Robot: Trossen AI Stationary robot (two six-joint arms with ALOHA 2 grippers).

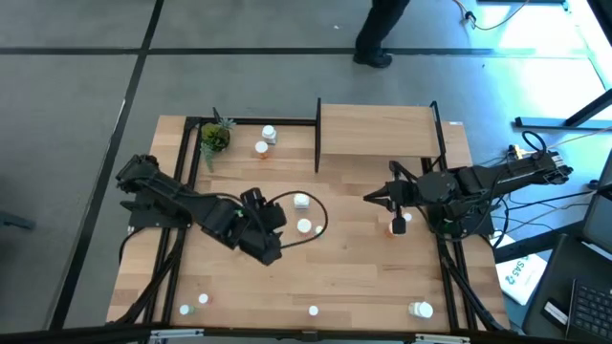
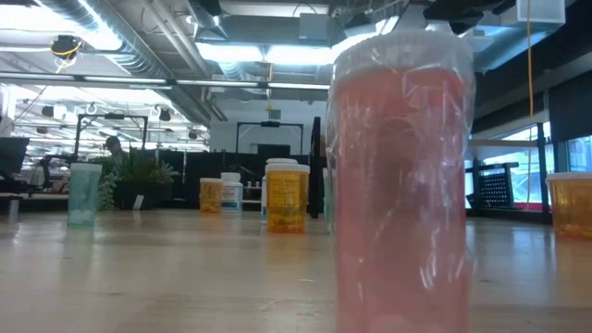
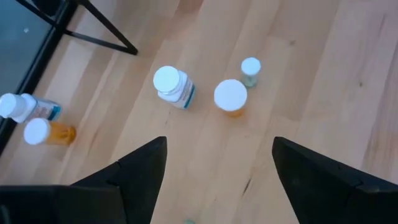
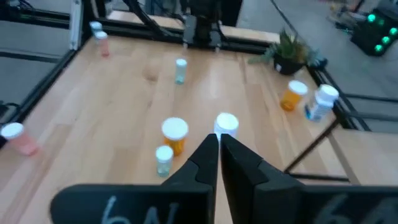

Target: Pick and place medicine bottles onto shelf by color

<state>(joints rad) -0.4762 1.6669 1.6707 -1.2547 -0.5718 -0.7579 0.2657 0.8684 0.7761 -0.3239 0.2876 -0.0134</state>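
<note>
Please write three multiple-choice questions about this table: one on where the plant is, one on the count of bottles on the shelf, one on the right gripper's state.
1. Where is the plant?
A. on the shelf
B. near a table corner, beside two bottles
C. between the grippers

2. How many bottles stand on the shelf?
A. none
B. two
C. five

3. The right gripper is:
A. wide open
B. shut, empty
C. shut on a bottle

Answers: B, the high view shows it there; A, the board is bare; B, its fingers touch with nothing between.
</note>
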